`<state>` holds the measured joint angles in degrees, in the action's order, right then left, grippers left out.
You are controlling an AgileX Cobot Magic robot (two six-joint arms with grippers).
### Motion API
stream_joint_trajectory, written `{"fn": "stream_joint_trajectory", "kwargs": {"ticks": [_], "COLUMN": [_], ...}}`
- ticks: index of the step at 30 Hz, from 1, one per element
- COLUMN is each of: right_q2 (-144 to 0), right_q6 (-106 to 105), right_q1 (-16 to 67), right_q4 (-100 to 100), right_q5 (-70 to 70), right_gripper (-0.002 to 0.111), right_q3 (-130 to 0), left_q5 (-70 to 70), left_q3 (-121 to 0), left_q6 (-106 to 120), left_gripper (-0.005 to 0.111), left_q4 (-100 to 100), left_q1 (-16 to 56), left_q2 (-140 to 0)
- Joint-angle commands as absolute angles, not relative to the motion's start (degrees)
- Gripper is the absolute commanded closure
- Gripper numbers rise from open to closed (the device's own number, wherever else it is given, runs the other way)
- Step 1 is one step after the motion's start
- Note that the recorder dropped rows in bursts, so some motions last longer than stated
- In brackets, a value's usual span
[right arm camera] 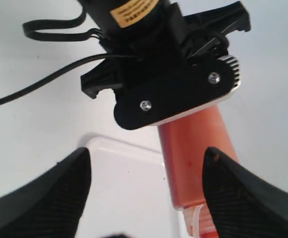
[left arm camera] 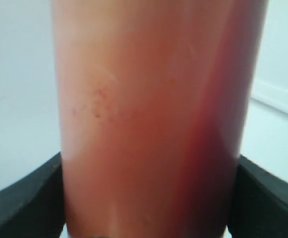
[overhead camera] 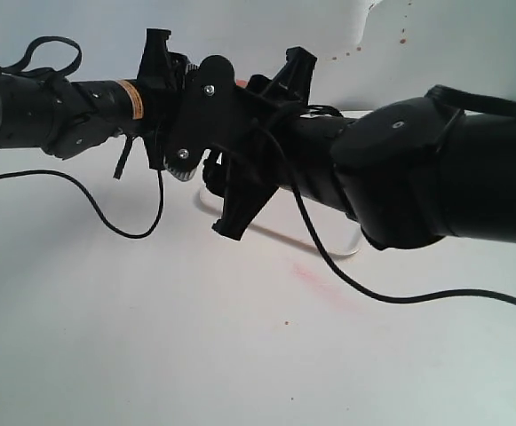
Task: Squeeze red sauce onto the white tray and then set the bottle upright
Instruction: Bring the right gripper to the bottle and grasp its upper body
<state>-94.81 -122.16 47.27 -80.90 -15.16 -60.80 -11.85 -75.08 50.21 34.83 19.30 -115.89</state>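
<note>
The bottle [left arm camera: 153, 119], translucent orange-red with dark red sauce inside, fills the left wrist view between the black fingers [left arm camera: 29, 198] of my left gripper [left arm camera: 148, 198], which is shut on it. In the right wrist view the left gripper [right arm camera: 168, 94] holds the bottle [right arm camera: 196, 148] tilted, nozzle end [right arm camera: 203, 223] low, beside a corner of the white tray [right arm camera: 124, 183]. My right gripper [right arm camera: 146, 188] is open, one finger close alongside the bottle. In the exterior view both grippers meet mid-scene above the tray's rim [overhead camera: 275, 238]. On the tray I see no red sauce drops.
A faint pink smear [overhead camera: 315, 280] marks the white table in front of the tray. Small reddish spots [overhead camera: 360, 49] dot the surface at the back. Black cables [overhead camera: 107, 209] trail across the table from both arms.
</note>
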Motion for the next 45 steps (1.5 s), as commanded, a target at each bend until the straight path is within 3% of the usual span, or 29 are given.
{"fn": "stream_joint_trajectory", "kwargs": {"ticks": [1, 5, 14, 29, 45], "right_q2": [-96.6, -100.3, -107.9, -118.2, -118.4], "right_q6": [-122.7, -119.4, -80.7, -72.7, -60.9], "right_q1": [47.6, 47.6, 47.2, 41.8, 37.9], "right_q4": [-77.5, -71.6, -49.4, -38.5, -34.1], "right_q5": [-18.8, -25.8, -34.8, -39.4, -41.4], "right_gripper": [0.038, 0.027, 0.026, 0.026, 0.026], "right_q3": [-60.4, -60.4, -63.2, -66.1, -66.1], "left_q5": [-11.8, -11.9, -12.0, -12.8, -14.8], "left_q3": [-77.1, -77.1, -79.5, -80.3, -80.3], "left_q6": [50.9, 57.5, 63.9, 78.9, 79.9], "left_gripper": [0.107, 0.107, 0.107, 0.107, 0.107], "left_q4": [34.8, 35.1, 35.1, 34.8, 34.8], "left_q1": [19.3, 19.3, 19.4, 20.9, 21.6], "left_q2": [-114.6, -114.6, -114.6, -114.7, -114.7]}}
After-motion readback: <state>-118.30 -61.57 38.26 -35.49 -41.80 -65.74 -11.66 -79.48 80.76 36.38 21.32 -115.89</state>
